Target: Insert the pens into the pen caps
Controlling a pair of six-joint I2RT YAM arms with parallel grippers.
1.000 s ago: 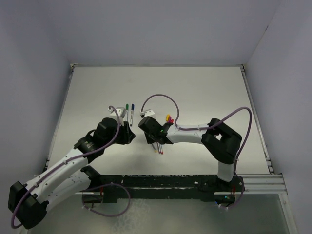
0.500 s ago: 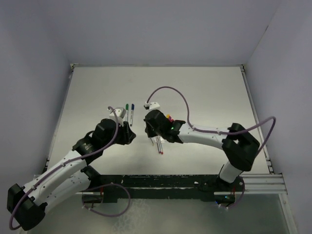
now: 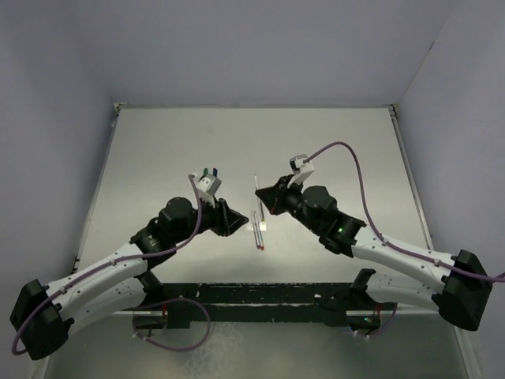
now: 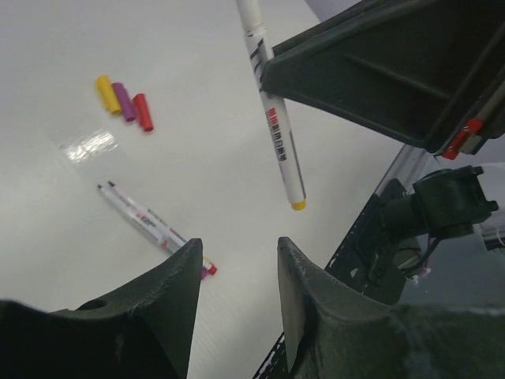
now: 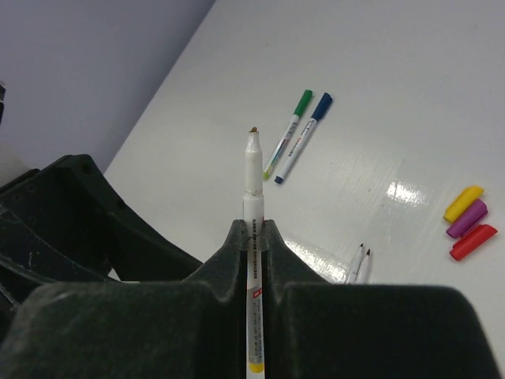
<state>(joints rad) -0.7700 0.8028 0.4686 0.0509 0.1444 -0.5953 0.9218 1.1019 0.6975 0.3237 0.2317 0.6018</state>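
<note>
My right gripper (image 5: 252,225) is shut on a whitish pen with a yellow end (image 5: 252,178), held above the table with its bare tip pointing away. In the top view this gripper (image 3: 267,199) holds the pen (image 3: 256,183) at mid-table. My left gripper (image 4: 237,268) is open and empty, facing the held pen (image 4: 272,118) from the left (image 3: 229,217). Yellow (image 4: 104,93), purple (image 4: 122,101) and red (image 4: 143,111) caps lie side by side on the table. Two uncapped pens (image 4: 150,229) with purple and red ends lie together (image 3: 257,229).
A green-capped pen (image 5: 288,134) and a blue-capped pen (image 5: 304,138) lie side by side farther back, partly hidden behind the left wrist in the top view (image 3: 210,170). Grey walls enclose the white table (image 3: 339,142) on three sides. The black base rail (image 3: 260,296) runs along the near edge.
My right gripper has risen from the pens on the table and swung right with the yellow-ended pen in it. My left gripper has moved right toward the centre and turned to face it.
</note>
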